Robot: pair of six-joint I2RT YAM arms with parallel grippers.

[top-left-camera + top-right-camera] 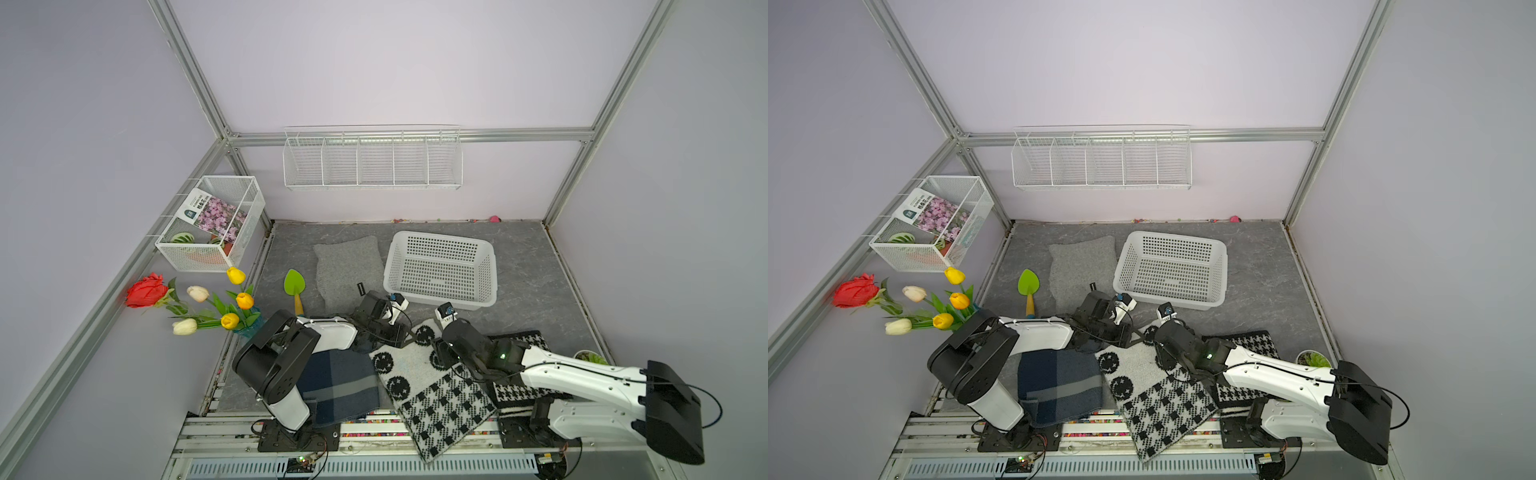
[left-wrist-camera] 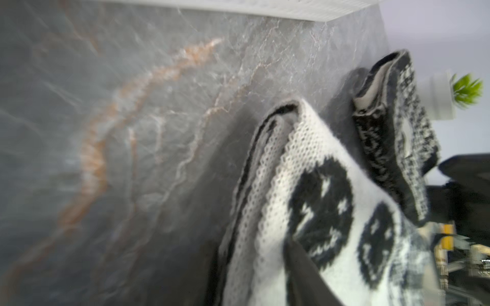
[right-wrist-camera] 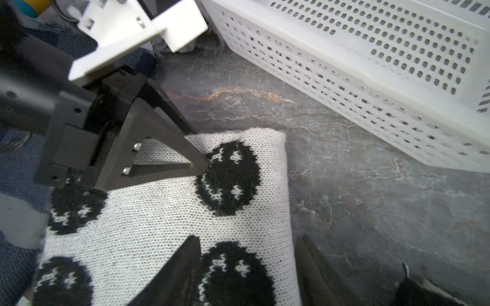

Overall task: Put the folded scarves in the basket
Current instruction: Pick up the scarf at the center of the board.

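While the fingertips are largely hidden under the wrists in both top views, the grip is laid bare in the right wrist view. There the left gripper is seen with its jaws still closing on the far edge of the folded scarf, one finger above the knit and one beneath. The right gripper is shown with its jaws apart, one finger over the scarf's corner and the other over the marbled table.

Only in the left wrist view are the scarf's stacked layers seen edge-on, with a houndstooth scarf just beside them. The scarf is knitted in white with black smiley faces, and black-and-white checks are carried at its near end. It is found on the table outside the basket, near that basket's front wall, between a navy plaid scarf and the houndstooth one.
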